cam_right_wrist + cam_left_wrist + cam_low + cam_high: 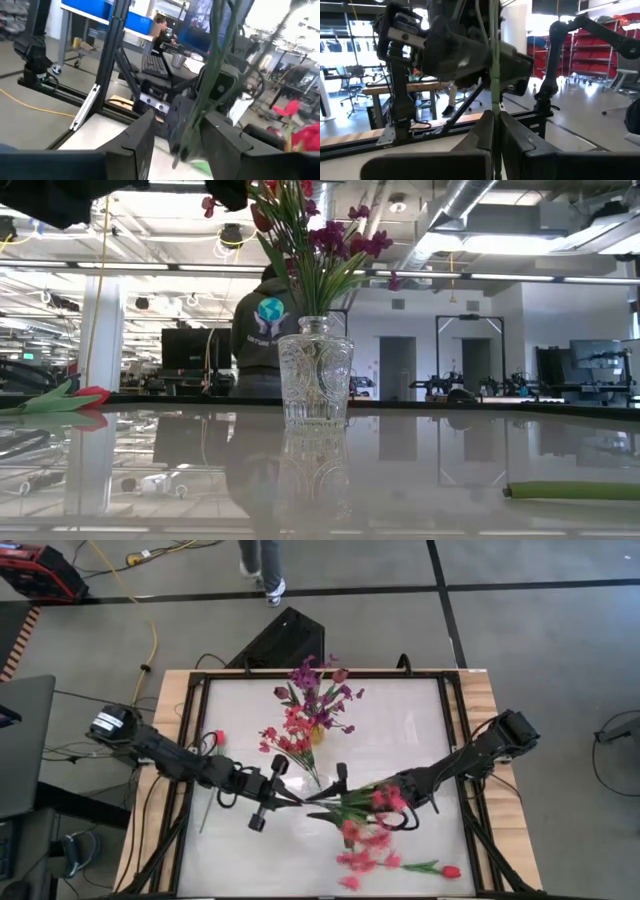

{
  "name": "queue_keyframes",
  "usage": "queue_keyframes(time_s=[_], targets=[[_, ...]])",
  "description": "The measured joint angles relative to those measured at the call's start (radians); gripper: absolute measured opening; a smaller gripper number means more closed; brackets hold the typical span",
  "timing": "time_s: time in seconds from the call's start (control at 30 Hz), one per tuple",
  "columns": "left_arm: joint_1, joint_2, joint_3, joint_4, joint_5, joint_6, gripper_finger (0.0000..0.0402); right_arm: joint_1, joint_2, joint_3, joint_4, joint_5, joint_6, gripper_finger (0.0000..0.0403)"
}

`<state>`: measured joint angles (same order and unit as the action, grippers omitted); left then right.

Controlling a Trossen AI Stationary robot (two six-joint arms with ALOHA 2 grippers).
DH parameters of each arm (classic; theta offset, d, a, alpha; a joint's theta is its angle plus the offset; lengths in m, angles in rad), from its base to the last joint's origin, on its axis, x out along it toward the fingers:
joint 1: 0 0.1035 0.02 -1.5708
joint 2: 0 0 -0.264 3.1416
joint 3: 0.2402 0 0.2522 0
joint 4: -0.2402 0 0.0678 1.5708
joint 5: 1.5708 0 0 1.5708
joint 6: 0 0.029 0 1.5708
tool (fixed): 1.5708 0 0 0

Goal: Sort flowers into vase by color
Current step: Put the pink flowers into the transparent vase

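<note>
A cut-glass vase [318,732] [315,375] stands at the table's far middle, with purple and red blossoms in it. A red-pink spray [383,802] on green stems hangs in the air between the two arms, near the table's middle. My left gripper [298,800] [496,117] is shut on its thin stem. My right gripper [330,787] [175,125] is open, and the green stems [200,100] pass between its fingers; whether they touch a finger, I cannot tell. A red tulip [450,871] lies on the near side. My left gripper pinches the spray's thin green stem [495,102] between its two fingers, which lie across it. It comes in about level from the table's left. The stem stands clear of the table and leads toward the blossoms by the right gripper.
Another red tulip [218,737] [80,395] lies by the table's left edge. A green stem [570,492] lies on the glass at the near right. A raised dark frame [455,770] rims the table. A person [262,330] stands beyond the far edge.
</note>
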<state>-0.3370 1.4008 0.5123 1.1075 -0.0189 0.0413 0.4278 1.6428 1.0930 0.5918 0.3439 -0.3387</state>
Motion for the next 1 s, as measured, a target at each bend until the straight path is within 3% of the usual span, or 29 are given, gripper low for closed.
queue_keyframes(time_s=[0.27, 0.53, 0.77, 1.0], targets=[[0.002, 0.014, 0.020, 0.003, -0.020, -0.001, 0.0000, 0.007, -0.005, 0.006, 0.001, 0.024, -0.029, 0.0132], [0.016, 0.010, 0.020, -0.020, -0.041, -0.019, 0.0015, 0.007, -0.006, 0.006, 0.010, 0.030, -0.029, 0.0034], [0.027, -0.002, 0.020, -0.138, -0.067, -0.032, 0.0083, 0.002, -0.022, 0.005, -0.052, 0.065, 0.008, 0.0033], [0.027, -0.138, 0.020, -0.395, -0.106, 0.000, 0.0149, 0.004, -0.133, -0.036, -0.223, 0.075, 0.144, 0.0033]])
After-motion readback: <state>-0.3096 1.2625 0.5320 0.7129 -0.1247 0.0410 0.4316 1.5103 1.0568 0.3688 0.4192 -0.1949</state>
